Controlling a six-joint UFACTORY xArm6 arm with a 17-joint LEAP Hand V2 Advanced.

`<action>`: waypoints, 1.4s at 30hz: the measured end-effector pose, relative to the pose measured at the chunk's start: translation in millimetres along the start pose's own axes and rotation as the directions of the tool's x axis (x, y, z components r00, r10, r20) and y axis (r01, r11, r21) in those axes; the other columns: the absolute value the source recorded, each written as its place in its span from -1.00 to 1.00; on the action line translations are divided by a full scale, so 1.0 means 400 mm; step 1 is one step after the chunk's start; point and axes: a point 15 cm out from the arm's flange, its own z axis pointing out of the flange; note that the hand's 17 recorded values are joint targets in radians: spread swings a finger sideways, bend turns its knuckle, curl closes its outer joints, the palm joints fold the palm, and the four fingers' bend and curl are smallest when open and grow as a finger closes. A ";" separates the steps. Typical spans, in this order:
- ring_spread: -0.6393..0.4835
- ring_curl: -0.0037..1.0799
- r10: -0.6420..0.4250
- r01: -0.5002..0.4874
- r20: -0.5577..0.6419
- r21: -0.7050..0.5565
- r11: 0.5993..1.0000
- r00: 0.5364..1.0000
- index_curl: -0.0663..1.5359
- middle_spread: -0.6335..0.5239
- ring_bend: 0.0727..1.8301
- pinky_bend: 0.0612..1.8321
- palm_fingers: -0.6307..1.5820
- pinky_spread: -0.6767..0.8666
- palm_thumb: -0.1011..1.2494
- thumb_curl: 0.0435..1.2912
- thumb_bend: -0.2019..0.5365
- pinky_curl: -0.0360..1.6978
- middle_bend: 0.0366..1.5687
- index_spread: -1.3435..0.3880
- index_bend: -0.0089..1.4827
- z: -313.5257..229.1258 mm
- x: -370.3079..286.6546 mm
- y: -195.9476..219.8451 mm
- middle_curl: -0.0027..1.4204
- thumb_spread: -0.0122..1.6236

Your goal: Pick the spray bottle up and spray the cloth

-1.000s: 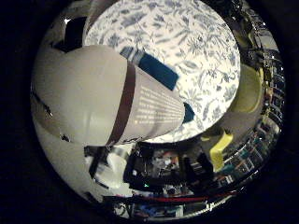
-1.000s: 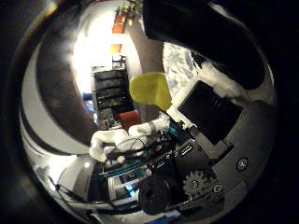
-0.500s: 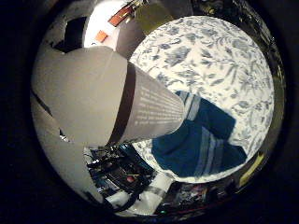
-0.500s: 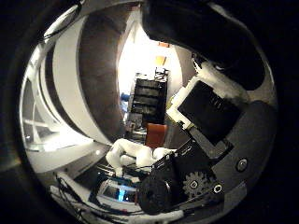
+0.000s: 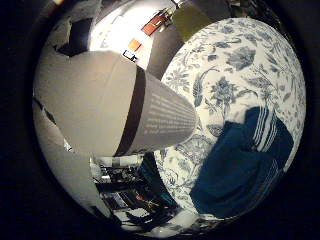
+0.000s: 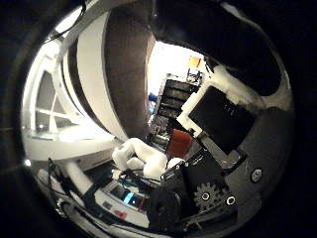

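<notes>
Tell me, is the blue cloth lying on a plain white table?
No. The blue cloth lies on a tablecloth printed all over with blue flowers and leaves.

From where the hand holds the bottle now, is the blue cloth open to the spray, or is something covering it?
Probably yes. The hand is curled round the spray bottle, and the blue cloth lies uncovered on the floral tablecloth, nothing over it. Where the nozzle points cannot be seen.

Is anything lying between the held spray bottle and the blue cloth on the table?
Nothing. In the little finger side view, only bare floral tablecloth shows between the spray bottle and the blue cloth.
</notes>
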 end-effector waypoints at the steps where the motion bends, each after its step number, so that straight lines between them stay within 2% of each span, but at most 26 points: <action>1: -0.25 0.50 -0.022 0.022 0.003 0.002 1.000 1.000 -0.06 -0.03 0.45 0.07 0.61 -0.38 0.75 0.09 -0.49 0.70 0.77 0.36 0.64 0.004 -0.013 0.000 -0.11 0.23; 6: -0.25 0.50 0.014 -0.014 0.035 0.007 1.000 0.999 -0.06 -0.03 0.45 0.07 0.61 -0.38 0.75 0.10 -0.49 0.70 0.78 0.36 0.64 0.056 -0.025 0.099 -0.11 0.23; 16: -0.25 0.49 -0.021 0.021 0.032 -0.009 1.000 0.999 -0.06 -0.03 0.45 0.07 0.61 -0.38 0.74 0.11 -0.49 0.70 0.78 0.36 0.64 0.109 0.015 0.155 -0.12 0.23; 29: -0.25 0.48 -0.033 0.033 0.001 -0.049 0.998 0.999 -0.06 -0.03 0.45 0.07 0.61 -0.38 0.70 0.11 -0.49 0.67 0.78 0.36 0.64 0.170 0.085 0.130 -0.12 0.21; 42: -0.24 0.44 0.006 -0.008 -0.027 -0.051 0.999 1.000 -0.06 -0.03 0.42 0.07 0.61 -0.40 0.63 0.10 -0.51 0.57 0.77 0.37 0.61 0.190 0.173 0.118 -0.12 0.21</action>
